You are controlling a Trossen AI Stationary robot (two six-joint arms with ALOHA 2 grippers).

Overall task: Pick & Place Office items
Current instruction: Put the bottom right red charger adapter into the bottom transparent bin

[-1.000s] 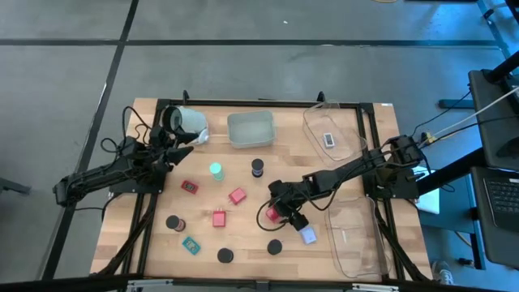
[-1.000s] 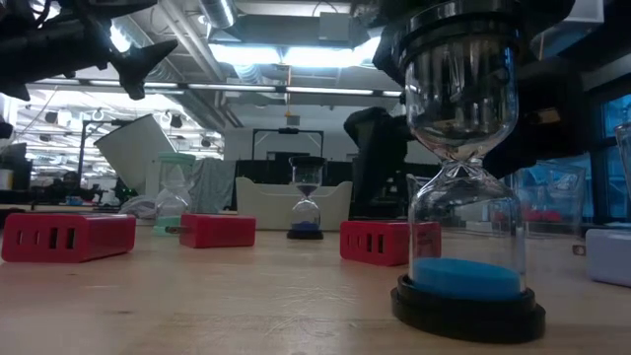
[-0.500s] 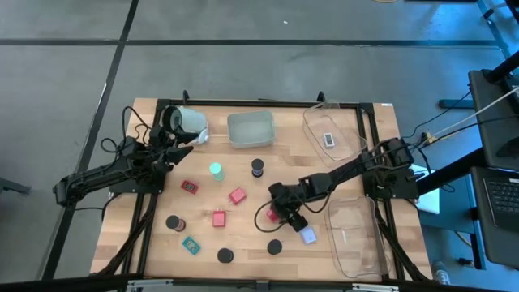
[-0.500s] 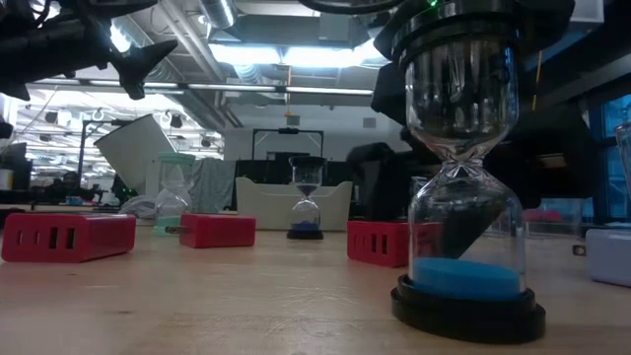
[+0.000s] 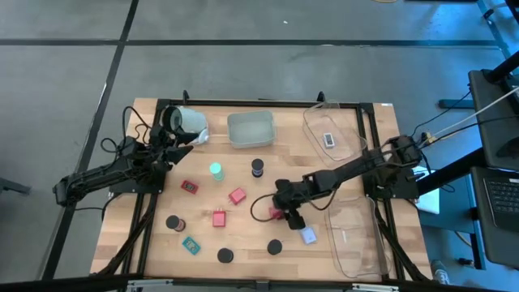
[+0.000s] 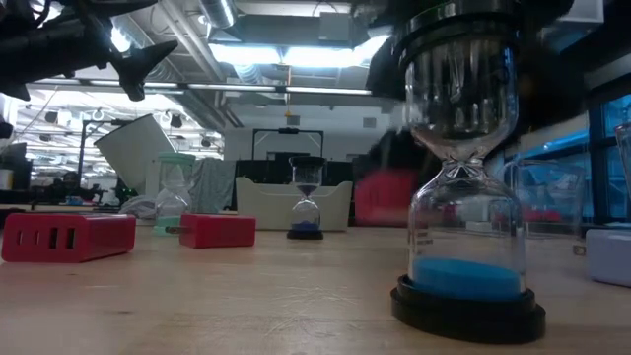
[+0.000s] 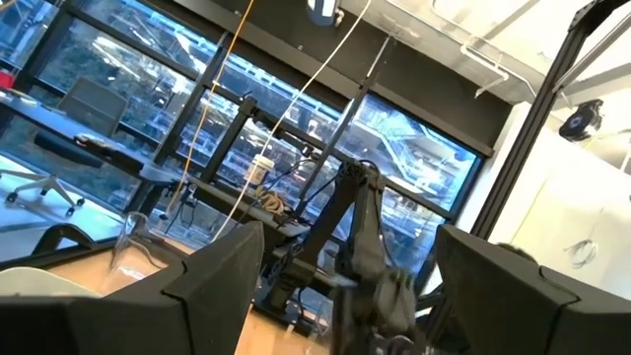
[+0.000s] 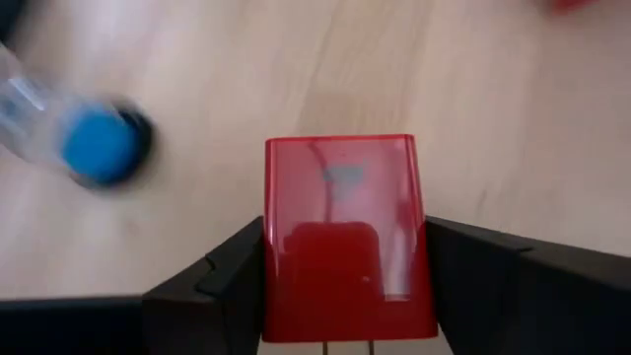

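the right gripper [image 8: 345,296] is clamped on a red rectangular plastic block [image 8: 345,232], lifted off the wooden table [image 5: 243,235]. just beyond it a clear plastic tray [image 5: 357,239] lies empty; farther off, another clear tray [image 5: 312,126] holds one small pale rectangle [image 5: 328,139]. the left gripper [image 5: 174,150] waits (fingers spread) by the tipped white cup [image 5: 186,120].

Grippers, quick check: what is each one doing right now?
Left gripper: open, holding nothing, near the table's back-left corner.
Right gripper: closed on a red block, mid-table.
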